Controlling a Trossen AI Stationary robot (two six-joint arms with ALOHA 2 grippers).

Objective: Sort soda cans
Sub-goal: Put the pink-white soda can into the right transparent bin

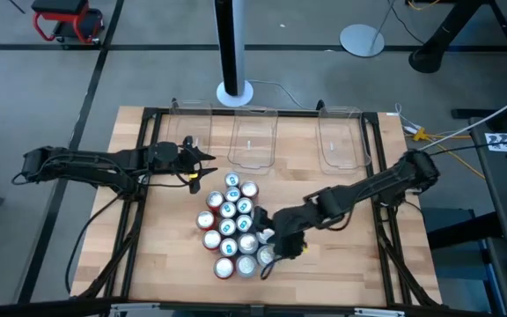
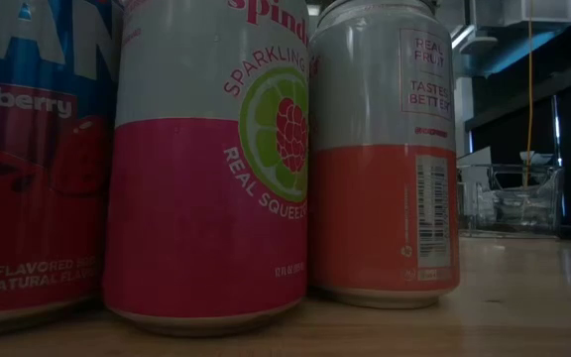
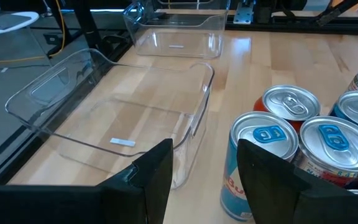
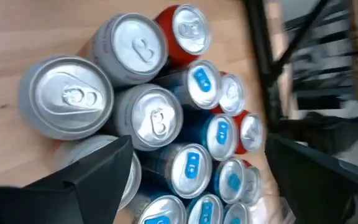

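The wooden table (image 1: 341,264) fills the middle of the high view. Three clear plastic bins (image 1: 253,139) stand in a row along its upper edge, presumably one for each kind of can. All look empty, so the sorting seems barely begun.

The soda cans (image 1: 233,225) stand upright, packed together just below centre, silver tops up. Their bodies are red, blue-teal or pale.

The right gripper (image 1: 275,246) sits at the cluster's lower right edge with its fingers spread wide. In the right wrist view they flank several can tops and clamp nothing, probably lining up on an outer can.

The left gripper (image 1: 202,167) hangs upper left of the cluster, between the cans and the leftmost bin. Its fingers are partly apart and empty. It appears to be waiting.

The low view is almost wholly blocked by three close cans, so neither arm shows there. From above, inner cans hide their labels, and the exact count is hard to make out.
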